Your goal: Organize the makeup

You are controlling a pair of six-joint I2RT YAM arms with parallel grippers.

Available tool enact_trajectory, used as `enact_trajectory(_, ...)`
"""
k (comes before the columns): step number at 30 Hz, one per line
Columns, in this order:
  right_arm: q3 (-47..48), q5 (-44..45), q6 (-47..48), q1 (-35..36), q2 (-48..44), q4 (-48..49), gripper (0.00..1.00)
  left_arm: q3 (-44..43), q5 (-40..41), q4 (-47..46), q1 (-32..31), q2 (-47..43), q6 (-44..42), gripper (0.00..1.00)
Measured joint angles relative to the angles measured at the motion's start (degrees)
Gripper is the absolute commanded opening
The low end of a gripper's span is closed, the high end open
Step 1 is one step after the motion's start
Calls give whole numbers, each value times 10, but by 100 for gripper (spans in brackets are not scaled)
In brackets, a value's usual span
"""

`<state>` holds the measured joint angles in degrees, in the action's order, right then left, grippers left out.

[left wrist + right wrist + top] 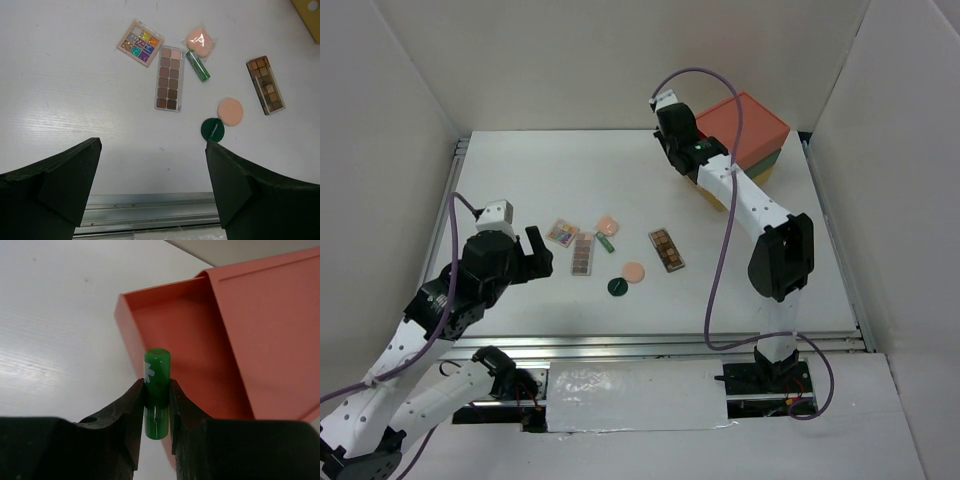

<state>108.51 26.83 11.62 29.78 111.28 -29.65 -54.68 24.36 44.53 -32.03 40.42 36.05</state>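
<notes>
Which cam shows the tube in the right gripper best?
Right wrist: the green tube is close up, clamped between the right gripper fingers. Top external hides it under the arm. Left wrist shows only another tube on the table.

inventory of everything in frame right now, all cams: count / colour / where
square palette: 1, multicolour, table, left end of the group
long eyeshadow palettes: 2, brown tones, table; one beside the square palette, one apart at the right end
round compacts: 2, peach, table; one by the loose green tube, one next to the disc
disc: 1, dark green, table, nearest the arms
loose green tube: 1, green, lying on the table
held green tube: 1, green, at the open drawer
drawer box: 1, orange, green and yellow, far right corner, orange drawer open
table: 1, white
left end effector: 1, black, open, empty, near the table's front edge
right end effector: 1, black, shut on the held green tube
</notes>
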Motion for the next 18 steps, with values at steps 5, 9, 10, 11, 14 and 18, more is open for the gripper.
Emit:
enact_trajectory(5,5,0,29,-30,12,-1,3,0,-12,-2,0,18,-2,99)
enact_trajectory(9,31,-9,36,-40,12,-3,3,4,-23,-8,4,27,-3,99)
enact_trajectory(10,38,-14,36,-41,12,-5,4,4,-24,-8,4,27,-4,99)
enact_trajectory(11,47,-22,35,-42,12,-7,4,5,-26,-9,4,26,-6,99)
enact_trajectory(14,58,-38,29,-43,9,-3,4,5,-28,-13,5,24,-13,99)
enact_trajectory(18,53,-34,33,-43,5,15,5,6,-31,-16,5,22,-14,100)
